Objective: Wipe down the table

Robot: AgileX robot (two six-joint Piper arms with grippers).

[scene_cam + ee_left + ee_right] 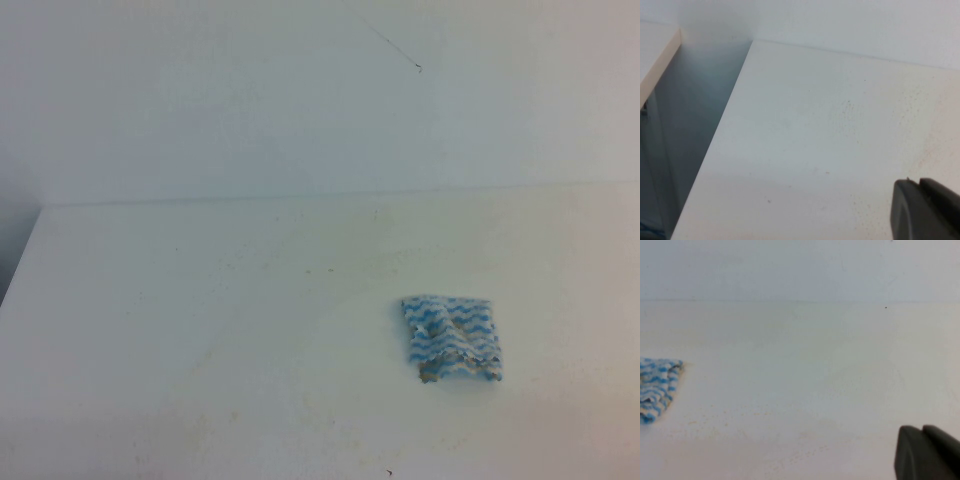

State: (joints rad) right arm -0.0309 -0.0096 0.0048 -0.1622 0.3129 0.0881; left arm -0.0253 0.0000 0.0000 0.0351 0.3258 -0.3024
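Observation:
A blue-and-white patterned cloth [451, 338] lies crumpled on the white table [200, 330], right of centre; the right wrist view catches its edge [657, 385]. Neither arm shows in the high view. My left gripper [919, 186] appears only in its wrist view, black fingers pressed together with nothing between them, above bare table near the table's left edge. My right gripper [921, 432] is likewise shut and empty, hovering over bare table well away from the cloth.
The table's left edge [715, 145] drops to a dark gap beside another white surface [657, 50]. A white wall [300, 90] rises behind the table. Faint brownish specks [920, 125] dot the tabletop.

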